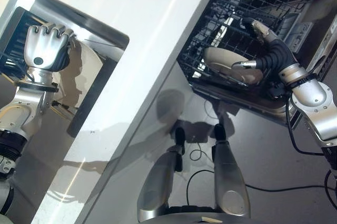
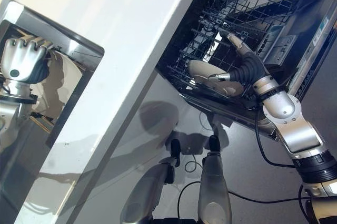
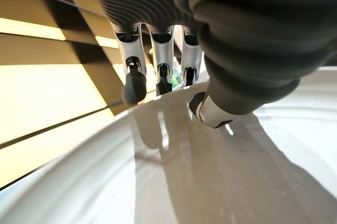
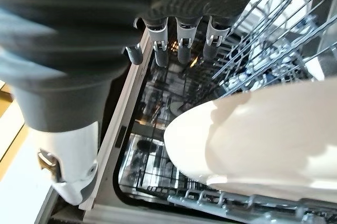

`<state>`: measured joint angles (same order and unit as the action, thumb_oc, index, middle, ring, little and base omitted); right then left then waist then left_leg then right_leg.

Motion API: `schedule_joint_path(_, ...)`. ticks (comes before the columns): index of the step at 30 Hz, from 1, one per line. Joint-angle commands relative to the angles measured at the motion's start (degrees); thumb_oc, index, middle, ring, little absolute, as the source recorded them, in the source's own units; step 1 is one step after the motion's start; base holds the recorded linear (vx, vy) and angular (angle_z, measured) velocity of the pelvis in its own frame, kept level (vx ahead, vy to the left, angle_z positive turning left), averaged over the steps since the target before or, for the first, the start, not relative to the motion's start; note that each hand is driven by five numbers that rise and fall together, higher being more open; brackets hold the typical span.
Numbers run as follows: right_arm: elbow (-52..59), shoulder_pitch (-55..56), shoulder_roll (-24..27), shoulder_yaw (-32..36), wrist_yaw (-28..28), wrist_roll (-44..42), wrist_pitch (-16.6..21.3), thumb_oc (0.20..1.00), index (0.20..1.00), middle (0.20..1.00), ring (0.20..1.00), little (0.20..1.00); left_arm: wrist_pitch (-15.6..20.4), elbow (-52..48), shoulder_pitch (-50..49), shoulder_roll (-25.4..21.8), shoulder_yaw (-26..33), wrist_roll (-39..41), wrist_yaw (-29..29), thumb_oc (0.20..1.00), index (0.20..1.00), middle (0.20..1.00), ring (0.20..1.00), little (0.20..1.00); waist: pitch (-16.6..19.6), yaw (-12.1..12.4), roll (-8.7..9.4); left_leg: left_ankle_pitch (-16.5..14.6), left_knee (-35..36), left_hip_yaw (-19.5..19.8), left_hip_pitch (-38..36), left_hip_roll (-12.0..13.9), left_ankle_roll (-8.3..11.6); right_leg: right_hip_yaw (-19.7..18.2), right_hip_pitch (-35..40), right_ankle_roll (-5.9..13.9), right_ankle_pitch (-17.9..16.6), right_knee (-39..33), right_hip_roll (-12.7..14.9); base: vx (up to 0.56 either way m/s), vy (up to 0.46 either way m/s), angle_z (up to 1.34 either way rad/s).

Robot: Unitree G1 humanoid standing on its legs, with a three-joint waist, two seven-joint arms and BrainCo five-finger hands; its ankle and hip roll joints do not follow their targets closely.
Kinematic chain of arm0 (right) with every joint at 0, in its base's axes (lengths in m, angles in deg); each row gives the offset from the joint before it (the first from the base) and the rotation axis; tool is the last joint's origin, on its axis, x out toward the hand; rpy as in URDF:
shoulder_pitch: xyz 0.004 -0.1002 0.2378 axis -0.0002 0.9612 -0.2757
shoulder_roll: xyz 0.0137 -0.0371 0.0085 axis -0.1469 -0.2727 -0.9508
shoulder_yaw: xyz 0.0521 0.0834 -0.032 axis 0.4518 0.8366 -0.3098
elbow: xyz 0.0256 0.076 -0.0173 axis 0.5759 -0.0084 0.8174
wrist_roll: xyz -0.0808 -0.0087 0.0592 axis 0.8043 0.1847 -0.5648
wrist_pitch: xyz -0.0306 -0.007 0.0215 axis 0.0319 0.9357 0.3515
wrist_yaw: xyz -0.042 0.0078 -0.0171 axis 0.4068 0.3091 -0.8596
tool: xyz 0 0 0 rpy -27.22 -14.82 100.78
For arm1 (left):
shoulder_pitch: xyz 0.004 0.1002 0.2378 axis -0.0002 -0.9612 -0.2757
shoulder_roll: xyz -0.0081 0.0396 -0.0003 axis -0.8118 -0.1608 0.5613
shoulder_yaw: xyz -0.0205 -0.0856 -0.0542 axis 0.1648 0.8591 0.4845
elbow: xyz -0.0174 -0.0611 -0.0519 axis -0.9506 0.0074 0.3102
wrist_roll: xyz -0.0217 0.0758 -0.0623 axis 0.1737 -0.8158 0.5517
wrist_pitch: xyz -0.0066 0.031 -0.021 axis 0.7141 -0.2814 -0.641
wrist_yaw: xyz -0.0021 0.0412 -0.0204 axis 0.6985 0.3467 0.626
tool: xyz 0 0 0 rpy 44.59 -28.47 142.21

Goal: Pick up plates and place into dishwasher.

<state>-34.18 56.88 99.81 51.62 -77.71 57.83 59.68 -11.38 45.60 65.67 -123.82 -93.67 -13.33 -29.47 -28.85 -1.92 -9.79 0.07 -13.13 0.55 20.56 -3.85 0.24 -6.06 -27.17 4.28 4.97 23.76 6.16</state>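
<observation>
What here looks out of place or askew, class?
Nothing is spilled or broken. The cream plate leans in the dishwasher rack, beside the right hand. The left hand grips another plate in the sink.

two cream plates. one plate [image 1: 231, 63] lying tilted in the dark wire rack [image 1: 221, 13] of the open dishwasher [image 2: 295, 40], rim toward the front edge. other plate [image 1: 84, 66] held nearly flat inside the steel sink [image 1: 79, 21], left of the white counter.
</observation>
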Motion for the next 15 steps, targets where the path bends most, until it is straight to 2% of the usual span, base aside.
schedule_joint_path(1,4.0,-1.4,0.9,2.8,0.1,-0.9,1.9,1.000,1.000,1.000,1.000,1.000,-2.2,-1.0,-1.6,-4.8,3.9,1.4,2.2,0.200,0.200,0.200,0.200,0.200,3.0,0.4,2.44,1.7,0.7,3.5,-0.3,-0.5,-0.18,3.0,3.9,1.13,-4.6,-5.9,4.8,-0.03,-0.023,0.08)
schedule_joint_path(11,4.7,0.0,-0.7,3.4,0.4,-0.6,2.3,1.000,1.000,1.000,1.000,1.000,-4.1,0.3,-1.6,-5.7,6.6,2.3,6.4,0.200,0.200,0.200,0.200,0.200,4.8,1.4,3.10,2.1,2.9,4.5,-1.9,0.1,-0.20,4.2,5.6,1.21,-3.9,-6.4,4.7,-0.03,-0.037,0.05)
schedule_joint_path(15,4.8,1.1,-1.6,3.4,0.8,-0.6,2.7,1.000,1.000,1.000,1.000,1.000,-6.1,0.2,-2.5,-5.9,8.9,4.9,9.2,0.200,0.200,0.200,0.200,0.200,5.9,2.1,3.56,2.1,3.9,5.2,-3.2,0.5,-0.14,4.8,7.0,1.20,-3.3,-6.7,4.7,-0.01,-0.065,0.02)
